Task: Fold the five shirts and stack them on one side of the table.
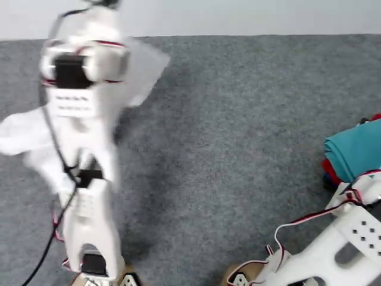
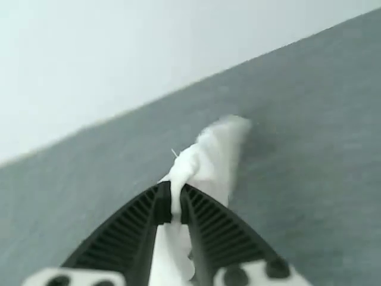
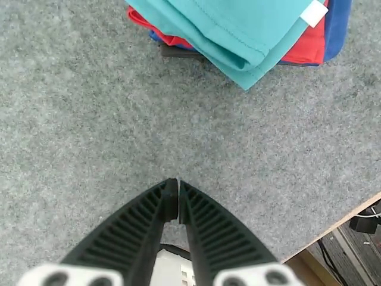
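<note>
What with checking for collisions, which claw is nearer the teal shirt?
Right. The right claw sits just short of the teal shirt; the left claw grips the white shirt across the table.

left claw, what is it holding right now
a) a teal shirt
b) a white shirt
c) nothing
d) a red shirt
B: in the left wrist view the left claw is pinched shut on a fold of the white shirt, which hangs out past its tips, while the teal shirt lies free of any claw.
</note>
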`<state>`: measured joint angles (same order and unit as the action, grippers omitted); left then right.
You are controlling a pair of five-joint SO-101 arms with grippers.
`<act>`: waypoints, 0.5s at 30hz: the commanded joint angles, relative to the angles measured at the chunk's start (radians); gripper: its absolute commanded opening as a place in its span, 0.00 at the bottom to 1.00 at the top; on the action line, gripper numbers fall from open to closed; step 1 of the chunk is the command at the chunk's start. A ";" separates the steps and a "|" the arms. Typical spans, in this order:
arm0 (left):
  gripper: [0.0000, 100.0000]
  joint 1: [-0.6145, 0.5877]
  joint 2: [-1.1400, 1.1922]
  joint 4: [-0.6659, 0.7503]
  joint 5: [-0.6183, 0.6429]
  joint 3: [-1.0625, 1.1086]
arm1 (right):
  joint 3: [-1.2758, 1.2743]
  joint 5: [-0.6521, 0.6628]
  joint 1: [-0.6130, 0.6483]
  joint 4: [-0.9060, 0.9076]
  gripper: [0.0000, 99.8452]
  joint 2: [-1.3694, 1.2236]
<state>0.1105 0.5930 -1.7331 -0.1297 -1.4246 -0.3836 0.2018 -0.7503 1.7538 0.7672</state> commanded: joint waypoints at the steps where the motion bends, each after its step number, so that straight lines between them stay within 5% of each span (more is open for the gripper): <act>1: 0.00 0.198 -0.147 0.055 0.020 -0.036 | -0.025 0.012 0.010 0.033 0.01 0.025; 9: 0.00 0.367 -0.336 -0.029 0.018 -0.025 | -0.129 0.012 0.010 0.030 0.01 0.027; 15: 0.00 0.133 -0.443 -0.025 -0.005 0.209 | -0.127 0.012 0.056 0.025 0.01 0.027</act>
<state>0.3529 0.2371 -1.7346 -0.1189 -1.3311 -0.5186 0.2018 -0.7350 1.7538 0.7687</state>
